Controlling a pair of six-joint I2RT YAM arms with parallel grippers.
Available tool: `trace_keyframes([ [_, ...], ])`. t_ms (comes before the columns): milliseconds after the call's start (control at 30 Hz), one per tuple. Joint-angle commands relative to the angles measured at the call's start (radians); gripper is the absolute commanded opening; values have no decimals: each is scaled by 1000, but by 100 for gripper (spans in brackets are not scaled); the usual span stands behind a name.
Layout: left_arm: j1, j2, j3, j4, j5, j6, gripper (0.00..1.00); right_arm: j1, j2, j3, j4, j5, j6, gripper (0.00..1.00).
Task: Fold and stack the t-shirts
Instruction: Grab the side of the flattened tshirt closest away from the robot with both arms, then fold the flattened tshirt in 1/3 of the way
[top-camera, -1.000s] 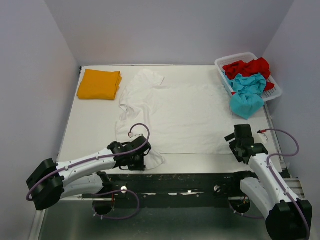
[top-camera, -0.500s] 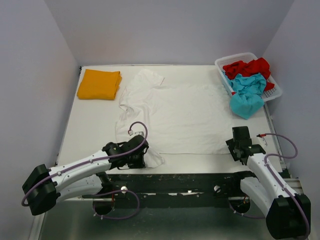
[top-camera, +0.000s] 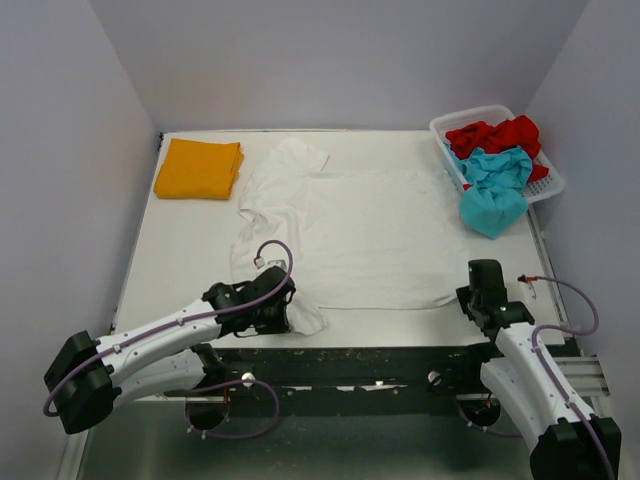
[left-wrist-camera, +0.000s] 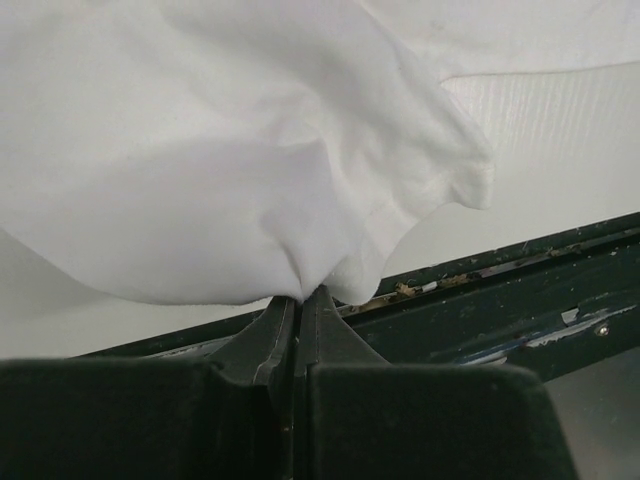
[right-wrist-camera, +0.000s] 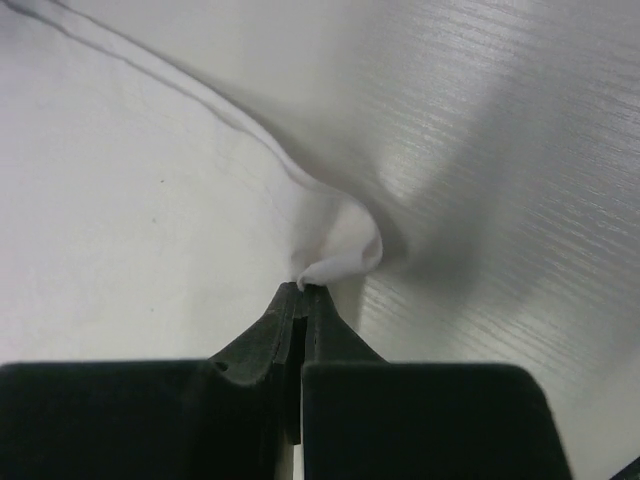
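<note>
**Fold and stack: one shirt done, white one in hand, two waiting**

Top external view.
- The orange-yellow t-shirt (top-camera: 199, 168) lies folded in a tidy rectangle at the far left corner of the counter (top-camera: 180, 250). I count it as done and as the base of the stack.
- The white t-shirt (top-camera: 350, 235) is spread flat mid-counter with its sleeves to the left and its hem to the right. No fold is made yet.
- The left jaws sit at its near sleeve and the right jaws at the near hem corner, both by the near counter edge.
- The red t-shirt (top-camera: 495, 134) is crumpled inside the white lattice basket (top-camera: 470, 115) at the far right.
- The teal t-shirt (top-camera: 492, 190) is also crumpled and spills over the basket's near rim onto the counter.
- Judgement: about a quarter through. The white shirt needs all its folds, and red and teal need everything.

Left wrist view.
- The left jaws are pressed together, pinching a gathered fold of the white cloth.
- The fabric is soft, matte knit that bunches into rounded lobes and drapes loosely.
- The counter surface shows fine parallel ribbing.
- Beyond its edge runs a dark, scuffed metal rail (left-wrist-camera: 520, 290).

Right wrist view.
- The right jaws are closed on the very tip of the hem corner.
- The corner curls up into a small loop, and the lifted edge casts a soft shadow on the ribbed counter.
- The cloth looks thin and limp. I expect it to sag between the two grips when raised.
</note>
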Motion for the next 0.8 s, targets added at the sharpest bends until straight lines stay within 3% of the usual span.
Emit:
trace_keyframes([
  [0,3,-69,-12,-28,25,-27,0,-3,-85,68,-145,29,14,1],
  [167,-34,-205,-68,-61,44,-104,0,-4,-187,116,-237,13,-9,1],
  [367,-155,-345,-116,-87,24,-242,0,-3,-285,135,-272,-64,-20,1],
  [567,-291,-394,-124,-156,-44,-371,0,-3,-332,147,-343,-107,-41,1],
  [767,-292,-372,-71,-116,-129,-326,0,-4,-308,145,-292,-98,-66,1],
])
